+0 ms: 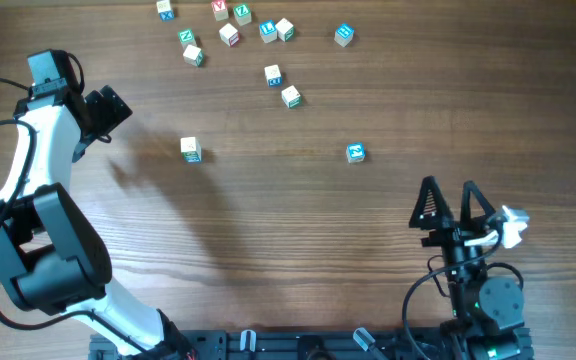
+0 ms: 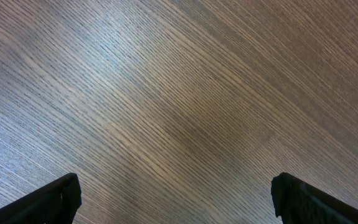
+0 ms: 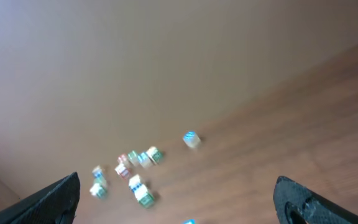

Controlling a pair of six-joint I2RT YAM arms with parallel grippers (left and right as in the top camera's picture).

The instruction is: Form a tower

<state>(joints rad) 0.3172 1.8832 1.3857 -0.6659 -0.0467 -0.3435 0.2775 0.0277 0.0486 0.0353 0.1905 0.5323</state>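
A two-cube stack standing already on the bench [image 1: 298, 260]: the rest loose cubes [image 1: 230, 34], most bunched along the far edge, 1 stray nearer. Left gripper [image 1: 106, 108] spread fully, nothing between the jaws, bare wood beneath. Right gripper [image 1: 449, 186] equally wide, empty, aimed toward the cubes. Stack off to the left gripper's right, toward mid-bench; stray cube [image 1: 356, 152] ahead and left of the right gripper. Similar reach for either arm, probably; no long axis to mind.

the far counter [image 1: 418, 60] is being cluttered by scattered cubes [image 1: 230, 34]; mid-counter is being broken by a two-cube stack and one lone cube [image 1: 190, 150].
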